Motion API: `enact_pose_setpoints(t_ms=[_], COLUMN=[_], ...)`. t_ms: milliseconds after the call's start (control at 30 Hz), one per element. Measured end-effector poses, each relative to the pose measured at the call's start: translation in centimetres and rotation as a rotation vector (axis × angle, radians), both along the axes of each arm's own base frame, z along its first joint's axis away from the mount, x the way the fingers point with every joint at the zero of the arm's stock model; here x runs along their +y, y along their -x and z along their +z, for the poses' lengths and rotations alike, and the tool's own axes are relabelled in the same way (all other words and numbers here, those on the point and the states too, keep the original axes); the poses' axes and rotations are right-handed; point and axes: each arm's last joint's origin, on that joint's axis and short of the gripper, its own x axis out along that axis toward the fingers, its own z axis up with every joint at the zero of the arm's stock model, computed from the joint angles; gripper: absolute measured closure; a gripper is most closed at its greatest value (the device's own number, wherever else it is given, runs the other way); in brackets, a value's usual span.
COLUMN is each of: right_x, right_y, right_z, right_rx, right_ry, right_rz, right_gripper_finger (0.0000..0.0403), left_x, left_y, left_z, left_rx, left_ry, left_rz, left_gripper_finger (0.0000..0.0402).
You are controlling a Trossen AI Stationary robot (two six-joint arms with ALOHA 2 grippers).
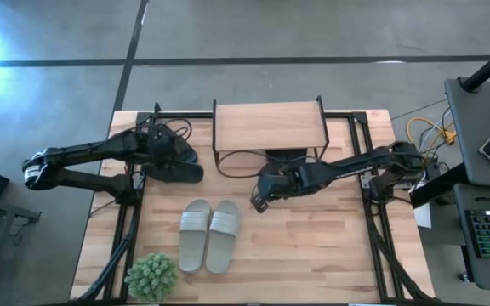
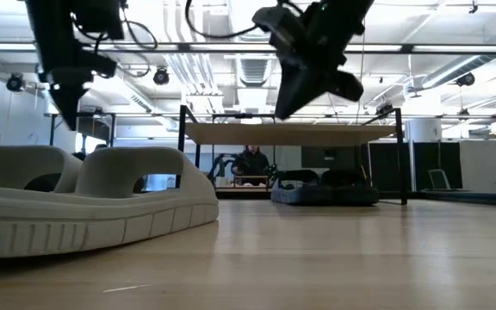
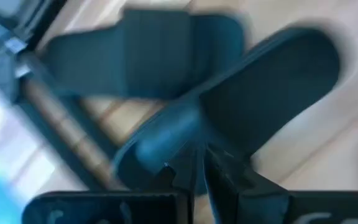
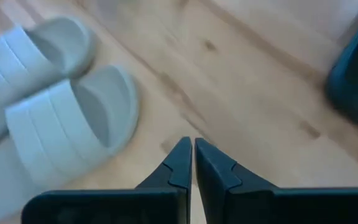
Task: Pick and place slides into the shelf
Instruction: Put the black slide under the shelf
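Left pincer [image 3: 197, 163] is closed and empty above a black slide [image 3: 241, 106] beside the shelf [image 1: 269, 126]. Right pincer [image 4: 192, 160] is closed and empty above the worktop [image 1: 313, 246]. The grey pair [image 1: 209, 235] lies in front, unshelved; dark slides [image 2: 325, 186] sit under the shelf. Risk: the left pincer may snag the wire frame.

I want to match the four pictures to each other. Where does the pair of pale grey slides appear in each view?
High view: pale grey slides, side by side, bottom centre, in front of the shelf.
Low view: large at left foreground.
Left wrist view: not in it.
Right wrist view: upper left, beyond the right gripper.
Shared landmark: the light wooden tabletop.
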Motion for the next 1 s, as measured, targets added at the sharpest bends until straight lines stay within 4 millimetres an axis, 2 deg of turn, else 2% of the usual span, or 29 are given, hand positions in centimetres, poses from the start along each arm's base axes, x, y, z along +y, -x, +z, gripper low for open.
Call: enact_pose_setpoints(t_ms=[100,167,400,567,733,867,1000], right_x=[-0.2,-0.3,-0.7,-1.3,-2.2,-2.7,-3.2], right_y=[0.5,0.8,2.0,2.9,3.1,3.1,3.0], right_z=[1.2,1.8,3.2,3.3,3.1,3.1,3.1], right_rx=[-0.043,-0.063,-0.069,-0.009,0.032,0.045,0.05], right_ry=[-0.012,-0.02,-0.014,0.007,0.03,0.055,0.065], right_rz=[-0.014,-0.025,-0.043,-0.108,-0.097,-0.069,-0.066], right_gripper_finger=[0.0377,0.036,0.0276,0.0231,0.0211,0.0207,0.0207], left_x=[-0.2,-0.2,-1.0,-1.8,-1.8,-2.1,-2.1], left_y=[1.0,1.5,3.4,5.2,5.9,6.3,5.8], left_z=[0.0,0.2,0.6,-0.4,0.3,1.3,2.3], left_rx=[0.131,0.148,-0.023,-0.122,-0.209,-0.399,-0.736], left_ry=[-0.045,-0.087,-0.008,0.077,0.083,0.146,0.23], left_rz=[-0.007,0.05,0.314,0.449,0.513,0.565,0.621], left_gripper_finger=[0.0379,0.0368,0.0316,0.0309,0.0308,0.0308,0.0308])
